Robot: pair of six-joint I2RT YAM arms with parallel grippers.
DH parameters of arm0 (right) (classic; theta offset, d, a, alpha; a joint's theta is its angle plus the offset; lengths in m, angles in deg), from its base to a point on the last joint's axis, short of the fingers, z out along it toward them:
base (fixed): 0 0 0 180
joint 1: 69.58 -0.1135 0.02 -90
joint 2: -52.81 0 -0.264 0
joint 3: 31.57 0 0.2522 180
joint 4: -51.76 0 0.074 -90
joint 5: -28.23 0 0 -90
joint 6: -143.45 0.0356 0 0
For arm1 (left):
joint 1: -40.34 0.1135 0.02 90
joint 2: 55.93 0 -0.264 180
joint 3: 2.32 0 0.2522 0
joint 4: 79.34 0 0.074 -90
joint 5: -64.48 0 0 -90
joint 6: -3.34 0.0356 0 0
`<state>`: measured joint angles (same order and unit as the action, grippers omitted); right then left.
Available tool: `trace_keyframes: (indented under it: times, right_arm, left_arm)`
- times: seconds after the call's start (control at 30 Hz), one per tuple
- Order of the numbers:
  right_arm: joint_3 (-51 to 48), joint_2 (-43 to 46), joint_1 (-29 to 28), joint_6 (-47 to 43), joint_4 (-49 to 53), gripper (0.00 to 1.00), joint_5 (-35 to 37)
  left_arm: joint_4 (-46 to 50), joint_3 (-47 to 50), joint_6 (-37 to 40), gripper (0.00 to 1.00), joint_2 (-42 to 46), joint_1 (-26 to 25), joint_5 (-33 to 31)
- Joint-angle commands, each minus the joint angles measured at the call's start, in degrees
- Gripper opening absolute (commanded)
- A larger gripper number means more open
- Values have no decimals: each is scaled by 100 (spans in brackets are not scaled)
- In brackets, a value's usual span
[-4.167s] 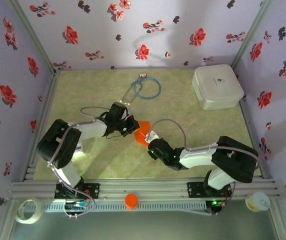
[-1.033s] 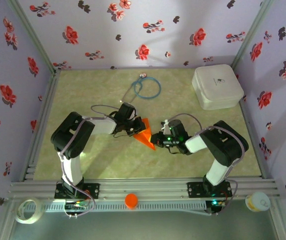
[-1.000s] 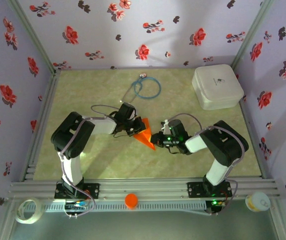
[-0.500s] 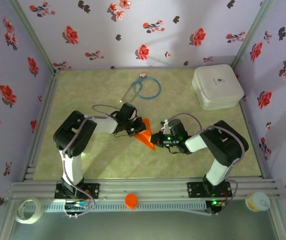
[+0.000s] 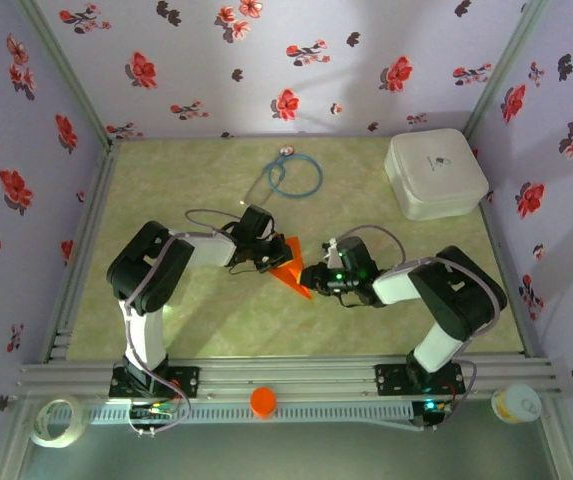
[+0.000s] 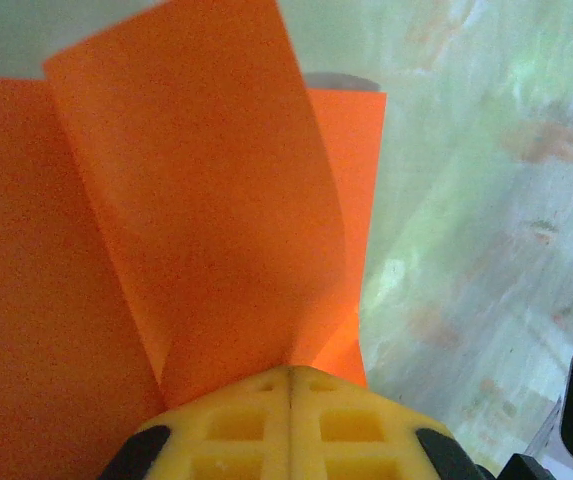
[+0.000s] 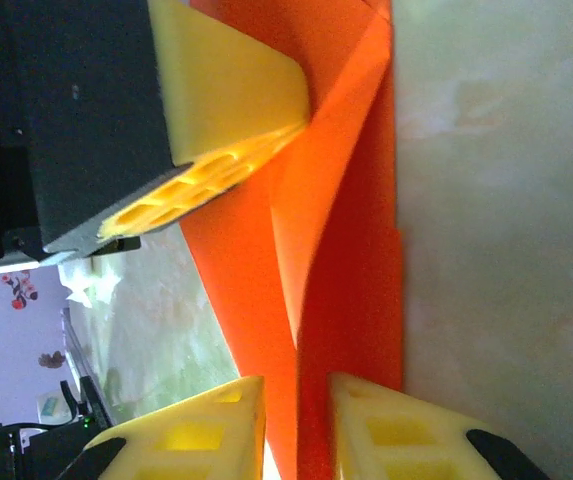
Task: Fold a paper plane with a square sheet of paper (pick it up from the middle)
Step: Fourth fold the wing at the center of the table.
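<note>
The square sheet of paper (image 5: 294,272) is bright orange and folded into a pointed wedge. It lies at the table's middle between both arms. My left gripper (image 5: 270,260) is at its left end. In the left wrist view the yellow fingers meet with the left gripper (image 6: 291,372) shut on the paper (image 6: 196,200), and a flap rises from the pinch. My right gripper (image 5: 313,277) is at the paper's right tip. Its jaws stand slightly apart, the right gripper (image 7: 294,395) straddling the paper's raised fold (image 7: 346,260). The left gripper's finger (image 7: 231,100) shows beyond.
A white rounded box (image 5: 434,173) sits at the back right. A blue looped cord (image 5: 294,177) lies at the back centre. On the near rail are a small orange cap (image 5: 263,401), a tape roll (image 5: 54,420) and a white cup (image 5: 516,403). Flowered walls enclose the table.
Within the last second my right gripper's jaws have parted a little around the paper's fold, and its elbow has shifted slightly right. The left gripper holds its pinch in place.
</note>
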<state>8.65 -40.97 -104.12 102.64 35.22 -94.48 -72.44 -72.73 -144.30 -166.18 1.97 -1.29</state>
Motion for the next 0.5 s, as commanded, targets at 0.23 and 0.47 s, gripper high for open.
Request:
trace_keyframes:
  times: [0.23,0.47]
  right_arm:
    - [-150,82,-152,-224,892,15,64]
    - [-267,-77,-158,-99,916,9,69]
  left_arm:
    - [152,96,148,1,-122,5,-59]
    - [116,144,118,1,-98,25,-59]
